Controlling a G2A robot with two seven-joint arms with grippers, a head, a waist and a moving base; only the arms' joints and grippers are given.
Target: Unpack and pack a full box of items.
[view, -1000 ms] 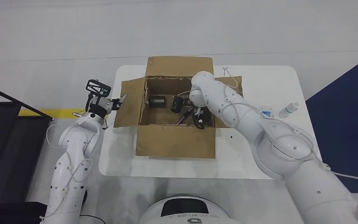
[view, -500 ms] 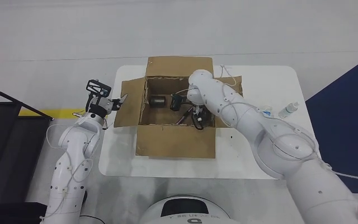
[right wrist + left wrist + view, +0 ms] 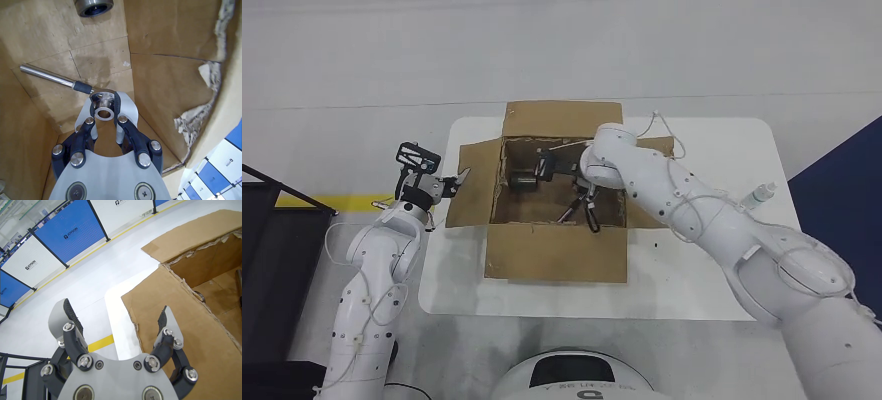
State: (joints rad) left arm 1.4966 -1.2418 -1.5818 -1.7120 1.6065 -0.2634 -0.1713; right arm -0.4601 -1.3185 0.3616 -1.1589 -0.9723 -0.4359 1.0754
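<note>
R gripper (image 3: 104, 102) down inside cardboard box (image 3: 557, 258), jaws closed snug on flanged steel collar (image 3: 103, 112). Pads on hub sides, prob so flange can't slip thru. Collar low in box; can't tell if off floor. Steel rod w/ black sleeve (image 3: 51, 77) just beside it, bearing ring (image 3: 94, 5) by far wall. L gripper (image 3: 115, 308) wide open, empty, outside box by side flap, prob parked clear of R arm. Box on white table (image 3: 722, 260).
</note>
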